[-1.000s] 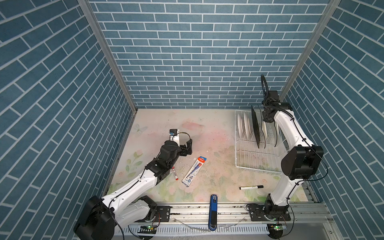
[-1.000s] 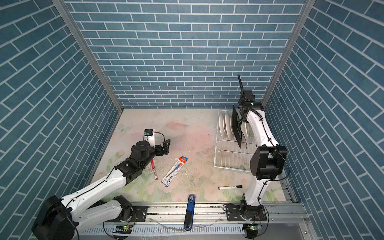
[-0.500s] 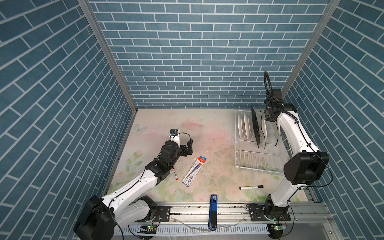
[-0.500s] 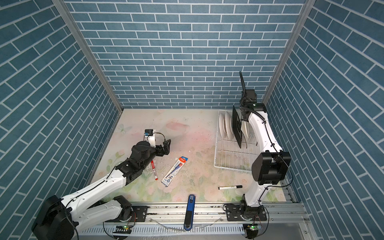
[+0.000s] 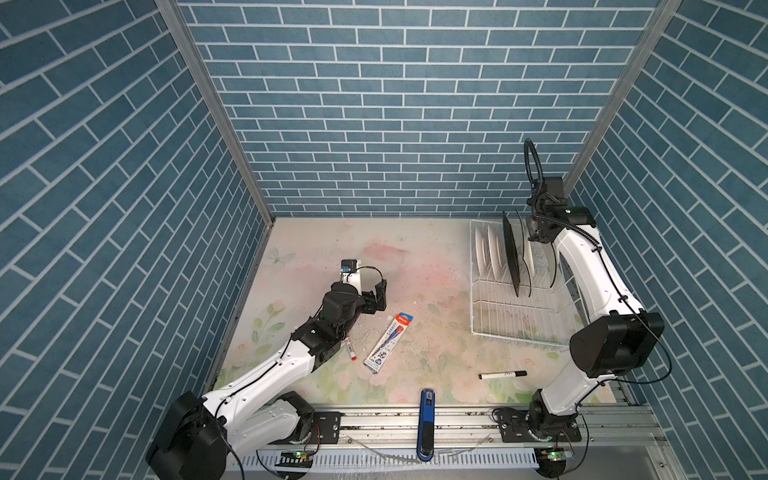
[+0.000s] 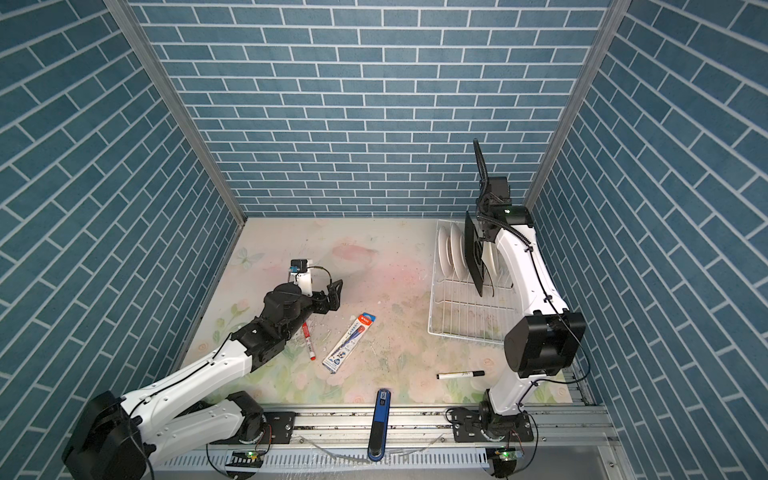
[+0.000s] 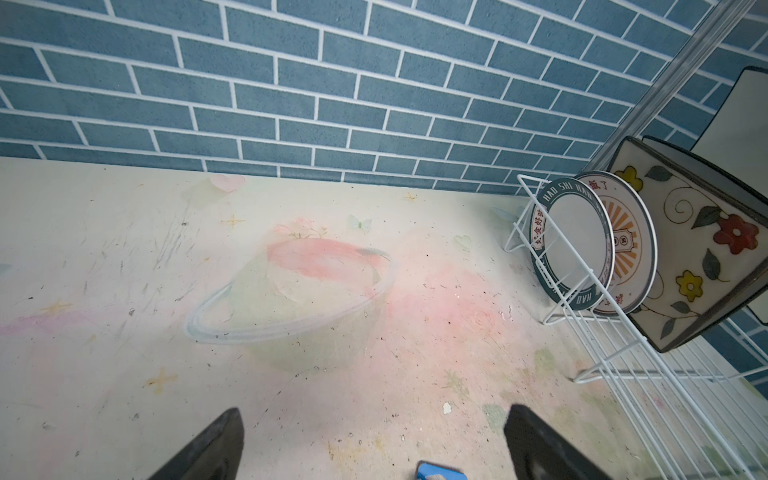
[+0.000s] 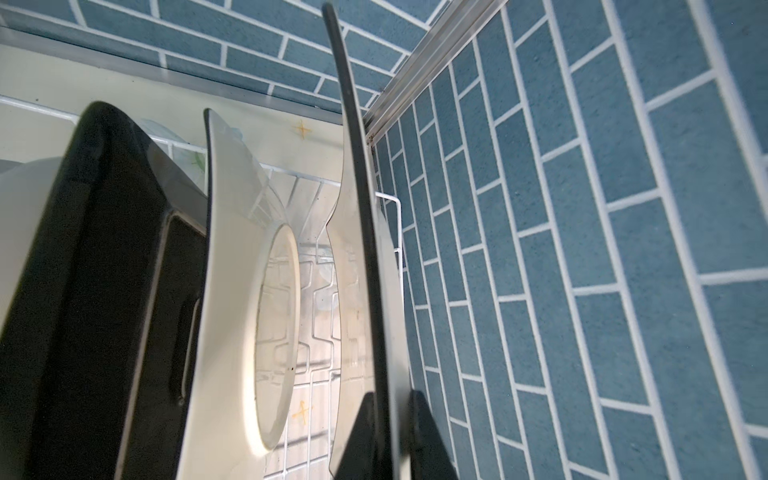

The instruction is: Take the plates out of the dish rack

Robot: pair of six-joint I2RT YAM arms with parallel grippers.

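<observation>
The white wire dish rack (image 5: 519, 337) (image 6: 465, 332) stands at the back right, with plates upright in it. My right gripper (image 8: 390, 419) (image 5: 539, 235) is shut on the top rim of the thin dark-rimmed plate (image 8: 353, 166) nearest the right wall. Beside that one stand a cream plate (image 8: 232, 291) and a black-backed square plate (image 8: 104, 270) (image 5: 511, 249). In the left wrist view, two round lettered plates (image 7: 573, 249) and the flowered square plate (image 7: 698, 249) show their faces. My left gripper (image 5: 380, 291) (image 7: 374, 411) is open and empty over the table's middle, far from the rack.
A pen packet (image 5: 390, 349), a red marker (image 5: 351, 365) and a black marker (image 5: 503, 375) lie on the floral table. A blue tool (image 5: 427, 419) rests on the front rail. The brick side wall (image 8: 582, 249) runs close beside the rack.
My right wrist has shifted slightly toward the right wall and its elbow has swung toward the front, with the plate rim still gripped. The left arm has not moved.
</observation>
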